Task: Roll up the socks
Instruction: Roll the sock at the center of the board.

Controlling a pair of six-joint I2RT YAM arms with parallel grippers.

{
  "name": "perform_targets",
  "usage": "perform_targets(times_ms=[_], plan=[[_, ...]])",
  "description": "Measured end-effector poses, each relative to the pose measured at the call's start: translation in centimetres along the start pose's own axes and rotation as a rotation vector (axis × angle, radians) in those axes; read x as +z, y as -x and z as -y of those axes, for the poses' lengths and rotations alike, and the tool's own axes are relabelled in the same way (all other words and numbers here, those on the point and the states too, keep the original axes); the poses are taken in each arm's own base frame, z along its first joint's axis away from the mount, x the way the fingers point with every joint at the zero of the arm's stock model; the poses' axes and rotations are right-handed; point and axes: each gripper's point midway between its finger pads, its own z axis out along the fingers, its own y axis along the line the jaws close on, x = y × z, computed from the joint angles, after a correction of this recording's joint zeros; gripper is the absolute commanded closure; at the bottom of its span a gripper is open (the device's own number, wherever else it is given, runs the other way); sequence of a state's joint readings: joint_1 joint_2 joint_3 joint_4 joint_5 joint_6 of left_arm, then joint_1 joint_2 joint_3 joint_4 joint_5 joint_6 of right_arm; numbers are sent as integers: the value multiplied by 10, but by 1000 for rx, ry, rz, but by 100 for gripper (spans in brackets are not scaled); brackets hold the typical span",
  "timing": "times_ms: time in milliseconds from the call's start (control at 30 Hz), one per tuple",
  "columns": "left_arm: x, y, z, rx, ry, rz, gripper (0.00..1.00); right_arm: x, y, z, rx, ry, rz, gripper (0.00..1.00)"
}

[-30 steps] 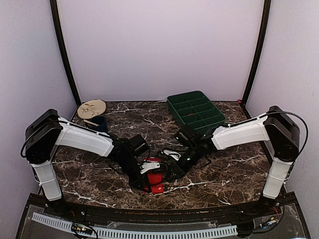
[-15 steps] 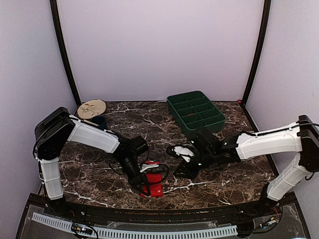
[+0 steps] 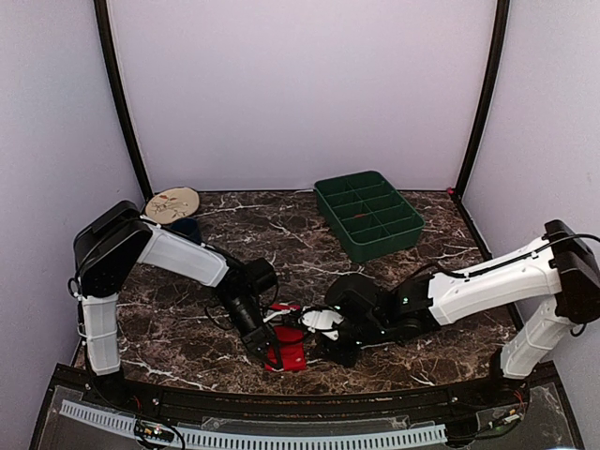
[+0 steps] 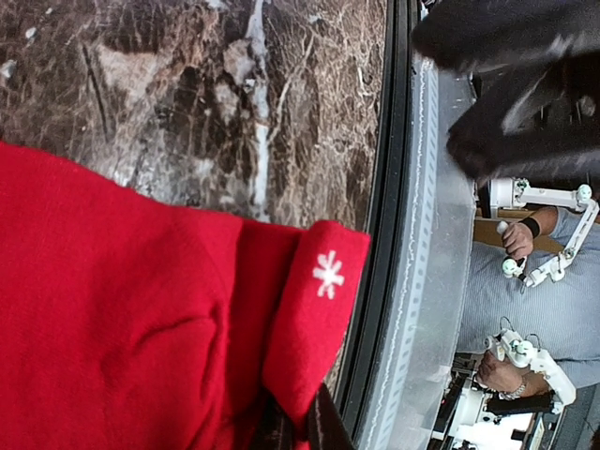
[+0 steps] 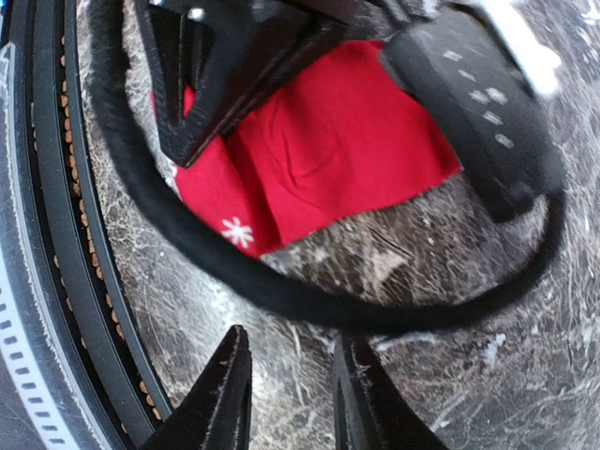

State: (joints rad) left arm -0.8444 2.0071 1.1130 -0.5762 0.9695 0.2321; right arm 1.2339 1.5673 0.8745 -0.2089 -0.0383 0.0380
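View: top external
Table (image 3: 281, 234): dark brown marble with white veins, inside a pale walled booth.
Green tray (image 3: 389, 241): far side of the table, right of centre; split by partitions into a grid of small compartments, with a small red thing discernible inside.
Dark blue cup (image 3: 186, 230): far left, just beside a round tan disc (image 3: 172, 203); interior not visible from this angle.
Socks (image 3: 291, 356): red bundle near the front edge, about centre, between the two grippers and well apart from tray and cup.
Left gripper (image 3: 273, 354): down at the left side of the socks, touching them; jaw state not readable from here.
Right gripper (image 3: 330, 352): low over the table just right of the socks; finger gap hidden in this view.

View: left wrist
Socks (image 4: 141, 309): red fabric filling the lower left, lying on the marble; a small white snowflake (image 4: 328, 274) on the folded end next to the table's edge.
Left gripper (image 4: 300, 433): fingers (image 4: 324, 427) pressed together at the bottom of the picture, clamped on a fold of the red fabric.

View: right wrist
Right gripper (image 5: 286, 394): fingers (image 5: 225, 394) apart, only bare marble in the gap, just short of the socks.
Socks (image 5: 319, 159): flat red fold on the marble ahead of the fingers, white snowflake (image 5: 237, 232) near its corner, far part under the left gripper's black body.
Black cable (image 5: 281, 295): loops across the marble between the fingers and the socks.
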Motion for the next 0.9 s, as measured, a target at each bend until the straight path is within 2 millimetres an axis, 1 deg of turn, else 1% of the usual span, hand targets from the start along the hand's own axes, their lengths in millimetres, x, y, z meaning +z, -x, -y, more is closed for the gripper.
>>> perform_targets(times_ms=[200, 367, 533, 900], plan=[[0, 0, 1, -11, -19, 4, 100, 18, 1, -18, -97, 3, -35, 66], [0, 0, 1, -18, -25, 4, 100, 26, 6, -25, -147, 6, -40, 64], [-1, 0, 1, -23, -29, 9, 100, 32, 10, -26, -181, -3, -46, 62], [-3, 1, 2, -30, -48, 17, 100, 43, 3, -25, -244, -10, -89, 60]])
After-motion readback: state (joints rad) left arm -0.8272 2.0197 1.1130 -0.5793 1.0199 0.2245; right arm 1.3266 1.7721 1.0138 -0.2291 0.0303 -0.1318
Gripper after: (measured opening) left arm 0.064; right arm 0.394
